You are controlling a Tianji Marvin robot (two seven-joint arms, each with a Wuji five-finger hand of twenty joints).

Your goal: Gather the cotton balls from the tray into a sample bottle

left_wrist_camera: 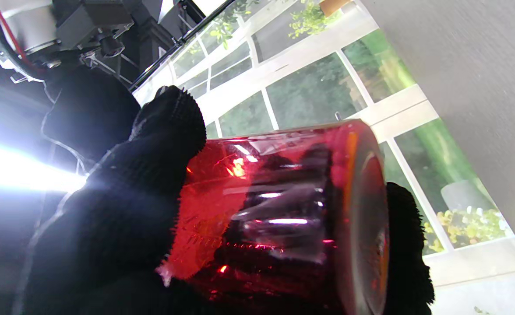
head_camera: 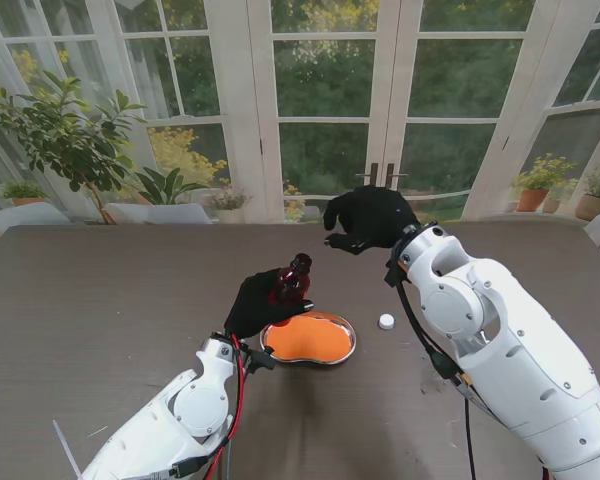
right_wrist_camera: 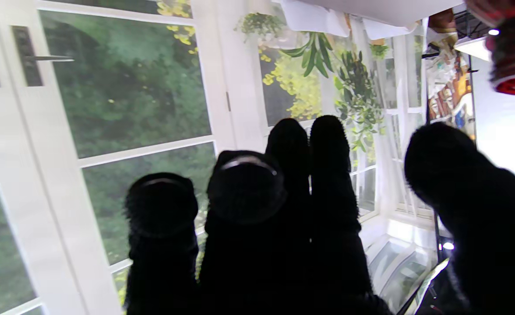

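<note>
The left robot hand (head_camera: pixel 255 302) is closed around the red sample bottle (head_camera: pixel 291 280), holding it clear of the bench (head_camera: pixel 100 300) near the bench centre. The bottle is tilted, its neck pointing away from me and its base sticking out free below the gloved fingers. In the left wrist view the fingers (left_wrist_camera: pixel 170 131) wrap the translucent red bottle (left_wrist_camera: pixel 283 218) on both sides.

The tray (head_camera: pixel 309 339) rests on the bench just nearer to me and to the right of the left robot hand; its interior shows orange. Cotton balls cannot be made out in it.

A small white cap (head_camera: pixel 386 321) lies on the bench to the right of the tray, apart from it.

The right robot hand (head_camera: pixel 365 218) is raised above the bench toward the far edge, well apart from the bottle. Its fingers (right_wrist_camera: pixel 246 192) are curled and close together; no object shows between them.
</note>
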